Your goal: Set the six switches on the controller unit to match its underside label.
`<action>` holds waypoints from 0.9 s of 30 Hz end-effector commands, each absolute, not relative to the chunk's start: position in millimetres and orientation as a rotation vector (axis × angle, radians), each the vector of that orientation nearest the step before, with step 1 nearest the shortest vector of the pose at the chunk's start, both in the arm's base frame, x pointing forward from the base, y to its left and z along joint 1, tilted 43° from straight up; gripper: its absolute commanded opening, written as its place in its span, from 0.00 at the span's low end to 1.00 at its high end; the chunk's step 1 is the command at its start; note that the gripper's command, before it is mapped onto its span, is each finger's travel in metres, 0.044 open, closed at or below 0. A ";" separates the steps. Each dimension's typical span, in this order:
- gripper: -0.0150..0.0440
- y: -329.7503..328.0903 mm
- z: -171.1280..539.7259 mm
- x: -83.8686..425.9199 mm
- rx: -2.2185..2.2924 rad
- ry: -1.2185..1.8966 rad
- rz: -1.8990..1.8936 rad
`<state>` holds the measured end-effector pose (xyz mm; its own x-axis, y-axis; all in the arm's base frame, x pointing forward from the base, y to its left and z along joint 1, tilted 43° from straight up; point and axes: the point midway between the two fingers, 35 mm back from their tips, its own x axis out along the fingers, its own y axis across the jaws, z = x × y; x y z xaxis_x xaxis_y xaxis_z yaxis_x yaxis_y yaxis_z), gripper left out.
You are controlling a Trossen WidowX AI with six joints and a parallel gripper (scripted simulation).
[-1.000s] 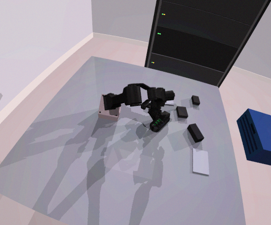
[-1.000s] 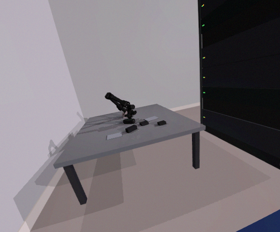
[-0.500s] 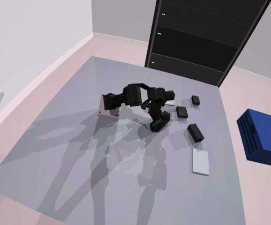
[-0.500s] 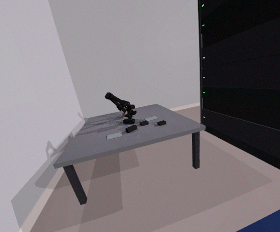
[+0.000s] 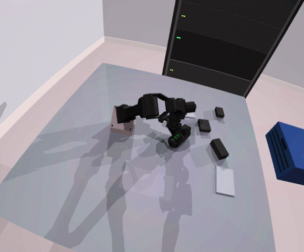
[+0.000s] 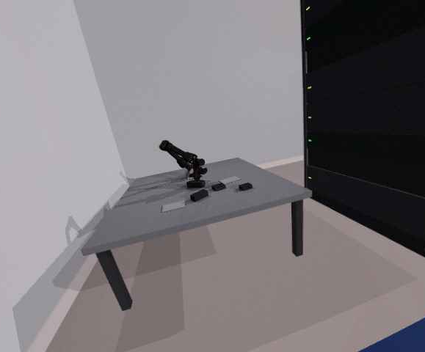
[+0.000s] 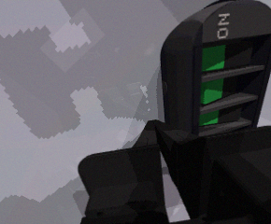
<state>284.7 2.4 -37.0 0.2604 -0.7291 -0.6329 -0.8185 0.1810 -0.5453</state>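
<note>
The dark grey controller unit [image 5: 185, 135] [image 6: 195, 184] [image 7: 182, 70] sits on the bench [image 5: 65, 114] [image 6: 265, 193], top up, its label hidden. In the wrist view the top shows an ON mark at the far end and three rocker switches with green ends on the left, the ON mark reading sideways. The other switches are hidden behind the fingers. My gripper [image 7: 152, 124] is shut and empty. Its fingertips are close over the unit, below the visible switches in the wrist view; contact cannot be told.
Black blocks [image 5: 219, 148] [image 6: 199, 195] and white plates [image 5: 224, 181] [image 6: 173, 207] lie right of the unit in the top view. The arm's pinkish base [image 5: 122, 127] stands left of it. A blue box [image 5: 295, 154] and a dark rack [image 5: 219, 49] [image 6: 371, 114] stand beyond the bench.
</note>
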 end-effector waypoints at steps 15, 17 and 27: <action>0.25 2.7 -34.3 287.9 -1.564 1.473 0.105; 0.25 2.7 -34.3 287.9 -1.564 1.473 0.105; 0.25 2.7 -34.3 287.9 -1.564 1.473 0.105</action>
<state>284.7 2.3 -37.0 0.2603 -0.7291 -0.6330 -0.8183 0.1814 -0.5454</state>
